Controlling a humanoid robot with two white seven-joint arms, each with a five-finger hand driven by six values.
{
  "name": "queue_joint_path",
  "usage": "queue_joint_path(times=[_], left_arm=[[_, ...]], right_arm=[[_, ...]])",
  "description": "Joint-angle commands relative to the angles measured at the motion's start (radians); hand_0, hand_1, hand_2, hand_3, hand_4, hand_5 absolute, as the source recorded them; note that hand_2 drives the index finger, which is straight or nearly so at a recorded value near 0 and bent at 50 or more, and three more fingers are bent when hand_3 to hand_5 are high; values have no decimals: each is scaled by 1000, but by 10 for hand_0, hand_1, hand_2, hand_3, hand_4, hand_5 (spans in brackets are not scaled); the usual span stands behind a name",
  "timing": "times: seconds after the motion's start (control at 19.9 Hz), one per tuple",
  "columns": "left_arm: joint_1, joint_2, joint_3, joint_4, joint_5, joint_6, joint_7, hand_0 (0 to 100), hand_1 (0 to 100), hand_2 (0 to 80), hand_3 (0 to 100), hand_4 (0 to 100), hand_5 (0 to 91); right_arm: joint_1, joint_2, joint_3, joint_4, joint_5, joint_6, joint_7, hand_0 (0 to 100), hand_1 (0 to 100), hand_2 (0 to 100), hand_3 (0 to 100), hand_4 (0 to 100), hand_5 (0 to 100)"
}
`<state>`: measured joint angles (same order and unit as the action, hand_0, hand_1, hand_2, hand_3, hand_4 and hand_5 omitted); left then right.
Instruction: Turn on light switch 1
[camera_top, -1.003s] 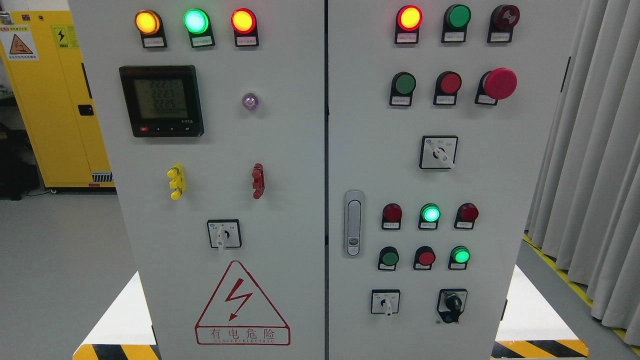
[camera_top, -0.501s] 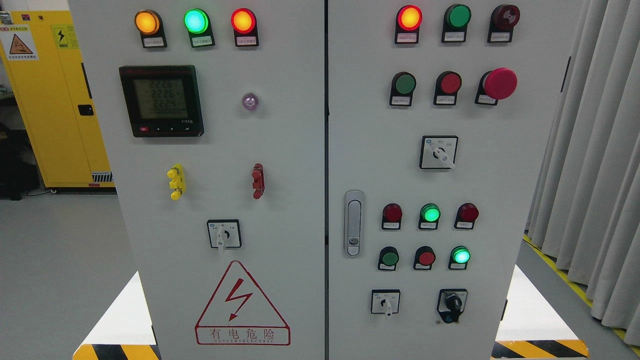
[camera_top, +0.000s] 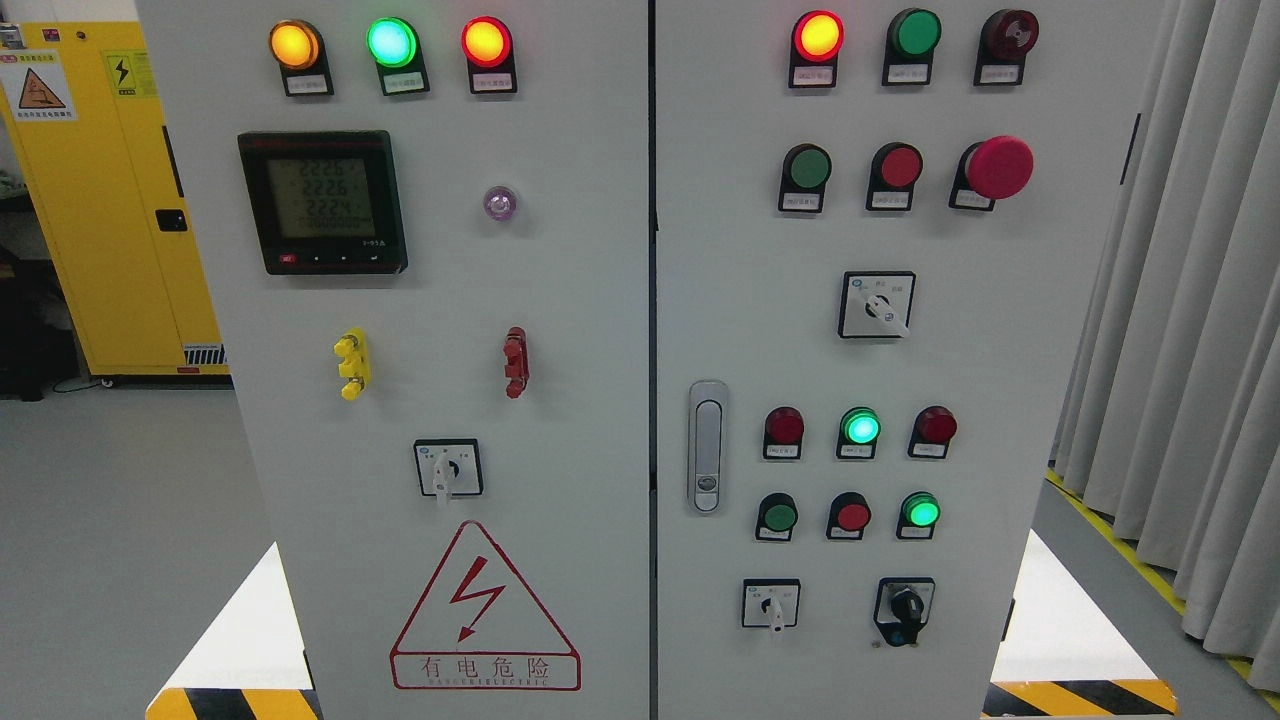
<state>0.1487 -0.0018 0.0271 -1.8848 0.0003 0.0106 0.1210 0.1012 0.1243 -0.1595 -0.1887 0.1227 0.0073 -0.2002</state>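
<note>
A grey electrical cabinet (camera_top: 560, 300) fills the head view. Its right door carries push buttons: an unlit green one (camera_top: 808, 168) and a red one (camera_top: 900, 166) in the upper row, and lower down an unlit green one (camera_top: 778, 516), a red one (camera_top: 852, 516) and a lit green one (camera_top: 921, 511). Above that lower row sit a dark red lamp (camera_top: 784, 425), a lit green lamp (camera_top: 860, 426) and another dark red lamp (camera_top: 935, 425). The labels are too small to read, so I cannot tell which one is light switch 1. Neither hand is in view.
A red mushroom stop button (camera_top: 998, 167) juts out at the upper right. Rotary selector switches (camera_top: 877, 305) (camera_top: 771, 604) (camera_top: 904, 608) and a door handle (camera_top: 708, 446) stick out of the right door. A yellow cabinet (camera_top: 95, 200) stands at the left, curtains (camera_top: 1190, 300) at the right.
Only the digits on the meter display have flickered. Nothing else has moved.
</note>
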Motion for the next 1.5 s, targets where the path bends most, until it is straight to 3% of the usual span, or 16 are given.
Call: queue_joint_path(times=[0.0,0.15,0.4,0.55,1.15,1.45], left_arm=[[-107,-33,7,-123,1,61,8,179,562,509,807,860,752],[-144,-35,7,-125,-2,89,9,188,567,518,809,862,757],[-242,-53,7,-125,-11,216,9,195,571,523,818,849,796],[-277,-53,7,-125,-46,250,11,198,585,525,820,842,796],[-388,-84,-6,-120,-66,403,77,235,645,519,841,842,799],[-409,-89,-26,-119,-68,437,106,162,699,519,850,841,796]], right_arm=[[0,0,0,0,0,0,1,0,500,40,0,0,0],[0,0,0,0,0,0,1,0,500,40,0,0,0],[0,0,0,0,0,0,1,0,500,40,0,0,0],[0,0,0,0,0,0,-1,0,500,40,0,0,0],[0,0,0,0,0,0,1,0,500,40,0,0,0],[0,0,0,0,0,0,1,0,500,40,0,0,0]])
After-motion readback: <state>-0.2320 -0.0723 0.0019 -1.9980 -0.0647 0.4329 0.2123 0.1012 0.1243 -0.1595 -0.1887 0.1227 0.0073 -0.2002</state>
